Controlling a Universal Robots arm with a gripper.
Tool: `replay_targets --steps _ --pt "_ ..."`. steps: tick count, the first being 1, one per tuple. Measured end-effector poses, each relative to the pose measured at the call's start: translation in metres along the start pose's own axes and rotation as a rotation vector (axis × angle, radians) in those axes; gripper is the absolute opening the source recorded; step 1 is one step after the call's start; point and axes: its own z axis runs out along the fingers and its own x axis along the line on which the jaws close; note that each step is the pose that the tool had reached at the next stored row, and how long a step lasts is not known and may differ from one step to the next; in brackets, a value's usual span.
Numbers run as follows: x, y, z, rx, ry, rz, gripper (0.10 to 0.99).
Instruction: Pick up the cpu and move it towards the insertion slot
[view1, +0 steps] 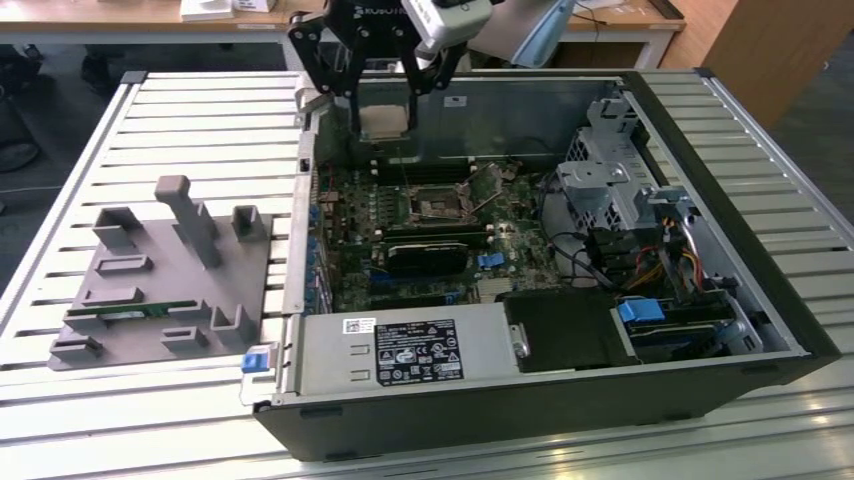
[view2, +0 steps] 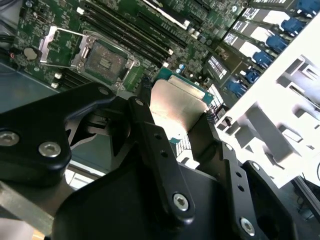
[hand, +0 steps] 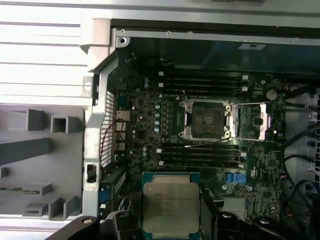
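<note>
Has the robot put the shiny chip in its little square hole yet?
Not yet. Picking up is done: the gripper has its jaws shut on the cpu, lifted above the open computer case. The chip is now in the air over the board. The insertion slot has nothing in it, its metal frame swung open, and the chip is not above it yet.

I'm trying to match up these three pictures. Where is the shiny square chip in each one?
Exterior view: the cpu hangs in the tool above the open case's far wall, beyond the insertion slot.
Second wrist view: the cpu sits between the black fingers, the insertion slot beyond it.
First wrist view: the cpu is held short of the insertion slot.
Shared landmark: the insertion slot.
</note>
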Motion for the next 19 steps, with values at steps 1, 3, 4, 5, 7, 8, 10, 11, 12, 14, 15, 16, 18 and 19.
replay_targets --steps 1,3,4,5,7,8,10,11,12,14,15,16,18,19 --pt "-0.0006 0.0015 0.0001 0.000 0.0000 0.000 0.541" --pt "-0.0017 0.0049 0.0002 0.000 0.0000 0.000 0.541" --pt "-0.0022 0.0059 0.0003 0.000 0.0000 0.000 0.541" --pt "-0.0033 0.0075 0.0004 0.000 0.0001 0.000 0.541" --pt "-0.0050 0.0111 0.0009 0.000 0.0000 0.000 0.541" --pt "-0.0059 0.0132 0.0013 0.000 -0.0001 0.000 0.541" --pt "-0.0078 0.0172 0.0019 0.000 0.0001 0.000 0.541" --pt "-0.0089 0.0191 0.0023 0.000 0.0002 0.000 0.541" --pt "-0.0104 0.0210 0.0030 0.000 0.0001 0.000 0.541" --pt "-0.0133 0.0244 0.0042 0.000 0.0000 0.000 0.541" --pt "-0.0149 0.0260 0.0048 0.000 0.0000 0.000 0.541" --pt "-0.0164 0.0276 0.0053 0.000 0.0000 0.000 0.541" --pt "-0.0195 0.0308 0.0064 -0.001 0.0000 0.000 0.541" --pt "-0.0214 0.0326 0.0069 -0.001 0.0000 0.000 0.541"
